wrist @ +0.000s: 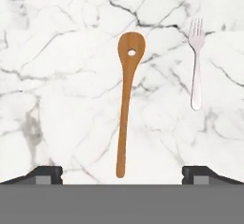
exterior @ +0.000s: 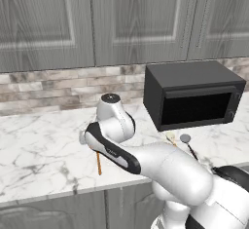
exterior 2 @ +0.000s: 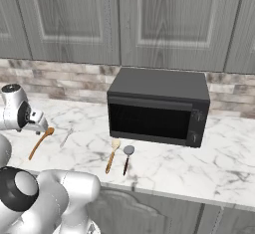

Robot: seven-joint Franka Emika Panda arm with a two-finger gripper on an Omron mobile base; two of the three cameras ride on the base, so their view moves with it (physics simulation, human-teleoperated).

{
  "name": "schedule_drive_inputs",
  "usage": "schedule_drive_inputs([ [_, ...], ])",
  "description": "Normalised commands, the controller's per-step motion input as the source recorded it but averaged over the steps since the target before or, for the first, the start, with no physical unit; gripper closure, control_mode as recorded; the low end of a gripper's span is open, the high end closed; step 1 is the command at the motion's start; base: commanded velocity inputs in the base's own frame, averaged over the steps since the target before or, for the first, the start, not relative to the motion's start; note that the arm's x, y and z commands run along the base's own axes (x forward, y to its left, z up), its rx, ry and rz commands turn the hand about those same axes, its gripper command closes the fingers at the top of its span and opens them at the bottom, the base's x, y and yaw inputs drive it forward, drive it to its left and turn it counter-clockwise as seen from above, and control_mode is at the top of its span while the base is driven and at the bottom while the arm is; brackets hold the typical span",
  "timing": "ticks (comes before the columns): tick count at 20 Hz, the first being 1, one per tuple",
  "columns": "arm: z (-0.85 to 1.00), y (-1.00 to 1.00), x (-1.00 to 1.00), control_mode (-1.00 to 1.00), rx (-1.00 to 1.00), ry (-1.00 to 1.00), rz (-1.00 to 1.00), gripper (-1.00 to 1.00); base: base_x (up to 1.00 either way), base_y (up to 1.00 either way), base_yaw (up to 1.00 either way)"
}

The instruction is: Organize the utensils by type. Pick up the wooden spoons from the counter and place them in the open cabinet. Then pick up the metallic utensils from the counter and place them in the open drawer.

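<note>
Item: slim orange-brown wooden spoon with a small holed bowl (wrist: 125,99), lying flat on the white grey-veined marble counter (wrist: 57,99), handle end nearest the hand, bowl pointing away. Just beside it, apart, lies a thin silver fork (wrist: 196,61). Further along the same counter, in front of the black box-shaped oven (exterior 2: 158,106), lie a second wooden spoon with a paler flat head (exterior 2: 112,156) and a metal spoon with a round grey bowl and dark handle (exterior 2: 127,158), close together. Handling, by judgement: light, stiff, not fragile; the smooth, narrow shaft sits low on hard stone and may roll or skid when pinched. Best hold — across the handle near its middle, where the balance likely falls, fingers straddling the shaft. End effector: two-finger gripper (wrist: 122,170), jaws spread to full width, holding nothing and touching nothing — it hovers above the counter with the spoon's handle centred between the fingertips (wrist: 45,173).
</note>
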Motion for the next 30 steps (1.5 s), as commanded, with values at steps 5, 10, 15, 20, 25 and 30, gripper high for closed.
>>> schedule_drive_inputs([
  [5,-0.37,0.09,0.2,-1.0,-0.2,0.0,-0.1,-1.0,0.0,0.0,0.0],
  [10,-0.34,0.01,0.31,-1.0,-0.16,0.0,-0.09,-1.0,0.0,0.0,0.0],
  [15,-0.34,0.0,0.32,-1.0,-0.15,0.0,-0.05,-1.0,0.0,0.0,0.0],
  [20,-0.37,0.03,0.32,-1.0,-0.14,0.0,-0.05,-1.0,0.0,0.0,0.0],
  [25,-0.32,0.02,0.17,-1.0,-0.04,0.0,-0.05,-1.0,0.0,0.0,0.0],
  [30,-0.21,0.02,0.13,-1.0,0.0,0.0,-0.05,-1.0,0.0,0.0,0.0],
])
